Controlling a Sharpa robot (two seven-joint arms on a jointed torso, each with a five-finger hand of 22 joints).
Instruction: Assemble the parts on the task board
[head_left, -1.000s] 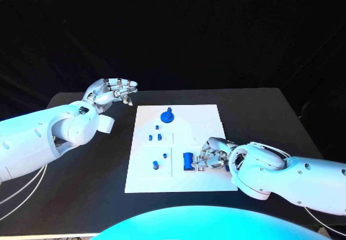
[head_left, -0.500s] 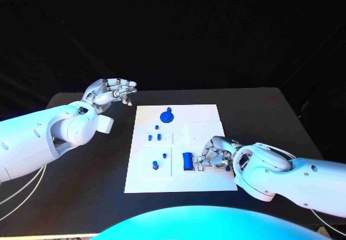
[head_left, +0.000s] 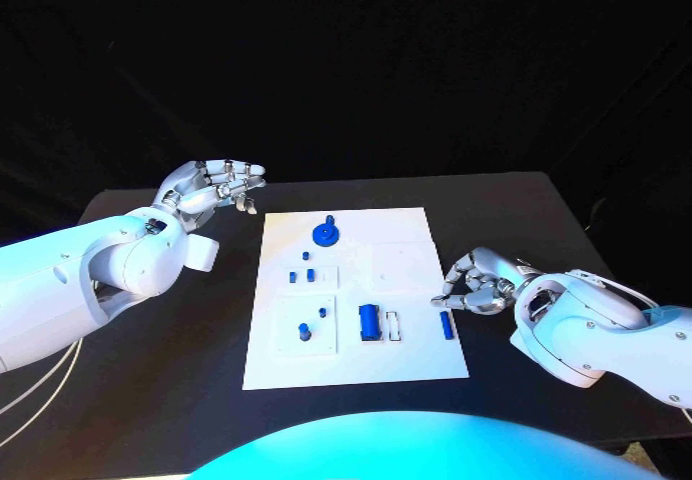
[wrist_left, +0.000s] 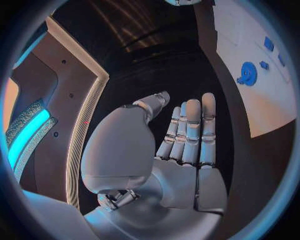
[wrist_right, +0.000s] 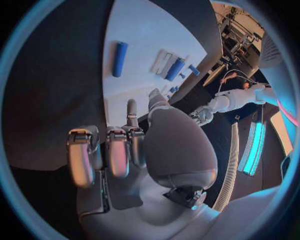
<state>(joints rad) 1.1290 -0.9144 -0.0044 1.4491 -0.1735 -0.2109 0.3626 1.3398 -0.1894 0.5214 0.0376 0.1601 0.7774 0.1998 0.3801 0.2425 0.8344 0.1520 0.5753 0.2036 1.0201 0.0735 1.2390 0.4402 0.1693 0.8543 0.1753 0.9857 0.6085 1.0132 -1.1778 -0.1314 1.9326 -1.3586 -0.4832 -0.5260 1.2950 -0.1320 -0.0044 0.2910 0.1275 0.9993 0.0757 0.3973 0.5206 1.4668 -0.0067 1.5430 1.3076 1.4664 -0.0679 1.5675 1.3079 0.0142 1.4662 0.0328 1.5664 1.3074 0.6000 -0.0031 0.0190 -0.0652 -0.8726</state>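
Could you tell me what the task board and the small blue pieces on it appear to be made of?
The task board looks like matte white plastic or coated sheet: flat and even, with no glare. The blue pieces, such as the round one and the short bar, look like moulded or printed plastic with uniform colour, though that is uncertain.

So the white task board (head_left: 411, 360) sits mid-table (head_left: 173, 400) with blue parts scattered on it: a round blue disc piece (head_left: 327, 235) near the far end, a chunky blue block (head_left: 369, 322) closer in, and a slim blue peg (head_left: 446, 325) lying by the right edge. The right hand (head_left: 479, 283) is just off that edge, fingers curled, holding nothing I think. The left hand (head_left: 212, 187) hovers off the far-left corner, fingers loosely spread.
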